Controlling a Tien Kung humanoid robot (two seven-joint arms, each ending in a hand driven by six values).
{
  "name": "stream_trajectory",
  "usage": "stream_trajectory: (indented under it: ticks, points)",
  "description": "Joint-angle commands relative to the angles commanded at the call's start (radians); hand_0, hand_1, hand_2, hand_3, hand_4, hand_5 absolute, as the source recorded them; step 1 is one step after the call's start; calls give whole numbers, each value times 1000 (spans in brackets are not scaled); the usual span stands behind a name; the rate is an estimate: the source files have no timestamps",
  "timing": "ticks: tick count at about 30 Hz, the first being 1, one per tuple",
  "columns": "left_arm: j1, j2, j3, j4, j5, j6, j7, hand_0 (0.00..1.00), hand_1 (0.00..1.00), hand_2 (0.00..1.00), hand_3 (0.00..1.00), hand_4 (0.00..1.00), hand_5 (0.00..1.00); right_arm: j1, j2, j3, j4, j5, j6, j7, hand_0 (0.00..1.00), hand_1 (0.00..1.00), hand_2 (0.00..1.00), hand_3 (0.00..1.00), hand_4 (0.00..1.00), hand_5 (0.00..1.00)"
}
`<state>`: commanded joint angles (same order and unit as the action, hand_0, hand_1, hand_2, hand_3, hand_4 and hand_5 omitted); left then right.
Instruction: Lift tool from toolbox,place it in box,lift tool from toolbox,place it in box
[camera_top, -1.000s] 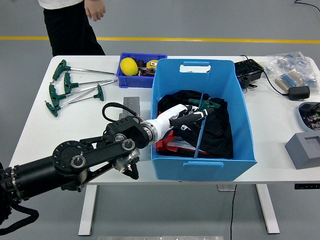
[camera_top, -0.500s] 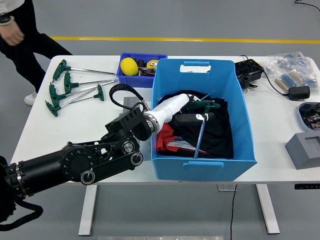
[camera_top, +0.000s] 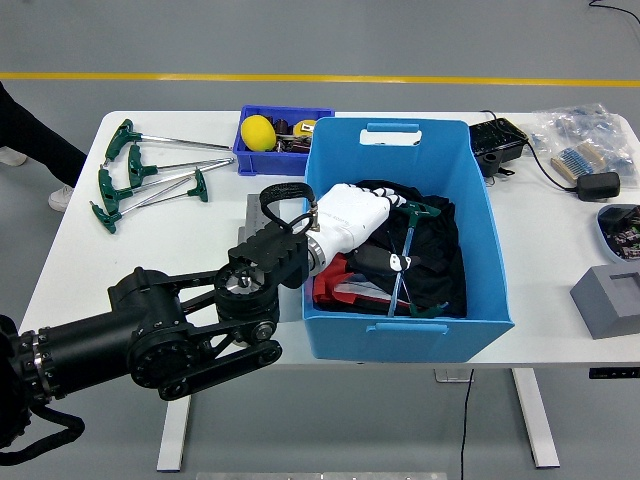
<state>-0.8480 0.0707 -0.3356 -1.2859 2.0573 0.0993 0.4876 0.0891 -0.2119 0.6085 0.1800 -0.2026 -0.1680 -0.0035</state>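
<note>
Green-handled T-wrench (camera_top: 408, 255) now lies on the dark cloth inside the blue box (camera_top: 480, 210). Left hand (camera_top: 352, 218) pulls back toward the rim, fingers loose and empty. More wrenches (camera_top: 140, 172) wait on the worktop (camera_top: 60, 270).

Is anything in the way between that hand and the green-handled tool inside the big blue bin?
Nothing visible. The left hand is already inside the bin, right beside the T-handle tool, which leans over the dark clothing. The fingers do not grip it.
</note>
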Motion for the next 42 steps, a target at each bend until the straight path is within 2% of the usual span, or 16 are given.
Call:
stream_trajectory:
  ticks: [4,10,11,12,17,18,19,23,24,27,28,31,35,36,37,42]
  points:
    - [10,3,-6,-5,122,52,-28,819,888,998,960,872,845,-1,0,3,0,-3,0,-1,687,648,724,589,833,759]
    - [41,11,-48,-24,151,190,-73,865,922,998,961,862,826,-3,1,0,0,3,0,1,687,647,724,589,833,759]
    - [47,13,-59,-31,154,195,-70,865,922,998,961,862,826,-3,1,-1,0,4,-1,1,687,647,724,589,833,759]
    - [58,14,-78,-41,160,196,-67,780,843,978,859,833,636,-4,0,-5,0,11,0,2,686,647,724,589,833,761]
    - [123,15,-164,-87,183,223,-69,780,843,978,859,833,636,-5,-1,-24,0,45,1,9,686,647,724,589,833,761]
    - [148,18,-192,-103,191,233,-74,728,774,876,718,818,593,-6,0,-25,0,48,1,9,686,647,724,589,832,760]
    - [166,22,-214,-113,196,235,-77,728,774,876,718,818,593,-7,0,-28,0,51,0,9,686,647,724,589,832,760]
    - [236,42,-308,-134,212,181,-82,728,774,876,718,818,593,-11,3,-27,0,60,-2,11,686,647,724,589,832,760]
    - [254,51,-330,-137,212,174,-84,718,733,792,620,805,572,-13,4,-26,0,61,-2,11,687,647,724,588,833,761]
    - [311,78,-397,-144,212,179,-120,718,733,792,620,805,572,-14,4,-31,0,65,-2,13,687,647,724,588,833,761]
    - [340,85,-433,-149,212,162,-146,718,733,792,620,805,572,-15,4,-35,0,69,-2,14,687,647,724,588,833,761]
    - [411,81,-541,-159,212,91,-211,637,687,767,603,790,528,-20,7,-52,0,85,-2,17,688,647,723,588,833,761]
    - [512,69,-698,-165,212,103,-255,637,687,767,603,790,528,-24,9,-61,0,85,-2,19,688,647,723,588,833,761]
    - [536,69,-734,-163,212,112,-263,560,645,725,590,789,480,-25,10,-61,0,85,-1,19,688,647,724,588,832,760]
    - [562,68,-769,-155,212,118,-271,560,645,725,590,789,480,-26,10,-61,0,86,0,20,688,647,724,588,832,760]
    - [661,65,-938,-81,212,72,-256,523,624,688,588,785,480,-28,12,-63,0,97,0,21,688,647,723,588,831,759]
